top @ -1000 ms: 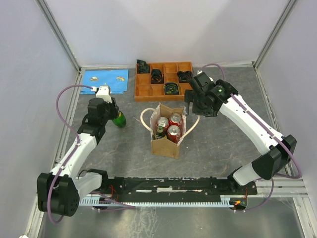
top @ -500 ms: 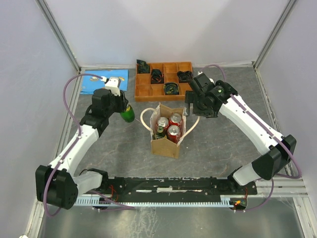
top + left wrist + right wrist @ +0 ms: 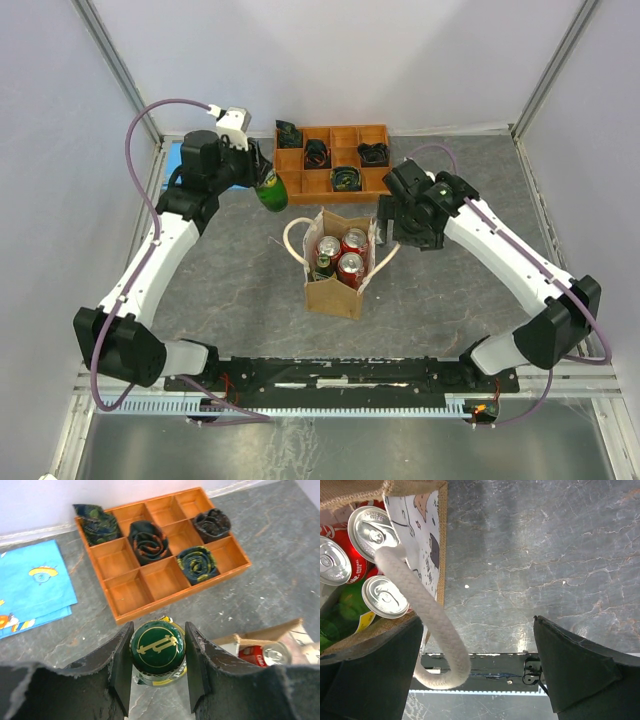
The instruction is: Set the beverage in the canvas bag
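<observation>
Top view: the glossy green bottle is clenched by the left end effector, upper left of centre, apart from the coarse canvas bag at centre. Left wrist view: its smooth rounded end could be let slip. Right wrist view: the right end effector is spread empty beside the twisted rope handle; the soft bag, crowded with cans, could be toppled.
</observation>
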`<state>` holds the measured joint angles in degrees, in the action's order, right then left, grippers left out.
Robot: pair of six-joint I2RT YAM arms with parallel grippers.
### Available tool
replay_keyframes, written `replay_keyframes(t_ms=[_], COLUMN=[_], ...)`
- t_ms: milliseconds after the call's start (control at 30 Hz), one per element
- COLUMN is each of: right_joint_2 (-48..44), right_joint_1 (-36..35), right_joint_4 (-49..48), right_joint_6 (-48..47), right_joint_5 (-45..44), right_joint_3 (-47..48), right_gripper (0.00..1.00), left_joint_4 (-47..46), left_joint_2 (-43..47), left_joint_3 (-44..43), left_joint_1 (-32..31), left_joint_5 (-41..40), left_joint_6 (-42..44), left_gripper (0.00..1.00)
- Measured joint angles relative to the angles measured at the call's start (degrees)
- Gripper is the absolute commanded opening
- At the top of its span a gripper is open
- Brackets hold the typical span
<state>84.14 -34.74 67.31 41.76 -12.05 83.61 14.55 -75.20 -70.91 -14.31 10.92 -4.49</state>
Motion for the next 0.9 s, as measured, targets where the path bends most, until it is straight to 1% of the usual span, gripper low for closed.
replay_keyframes(t_ms=[167,300,400,633,900], right_joint_2=[-1.57,-2.86,-3.06,-1.05,-0.79], right_joint_1=[0.00,-0.09,-1.57,-8.28,-9.64], right_joint_4=[-0.04,-0.59,-0.90,-2.10,-3.48], right_joint_6=[0.87,2.29,3.91,7.04,9.68], right_joint_5=[0.79,3.08,4.07,4.50,4.31], right_joint_3=[-1.60,-3.56,-5.38,-5.75,-7.61], right_gripper=[0.98,0.97,0.97,0.97,0.97], left_joint_4=[3.41,6.23,7.39,10.78,13.77], left_joint_2=[-1.20,-1.42,-1.84,-3.06,-3.06], left_joint_3=[-4.87,-7.85,-9.86,-14.05,-15.41], left_joint_1=[-1.95,-3.37,-4.24,-6.38,-9.62], left_joint_5=[3.80,5.88,6.78,8.74,11.58], left_joint_6=[0.00,-0.04,-0.07,-0.07,-0.07], left_gripper=[0.03,0.03,0.03,0.03,0.03])
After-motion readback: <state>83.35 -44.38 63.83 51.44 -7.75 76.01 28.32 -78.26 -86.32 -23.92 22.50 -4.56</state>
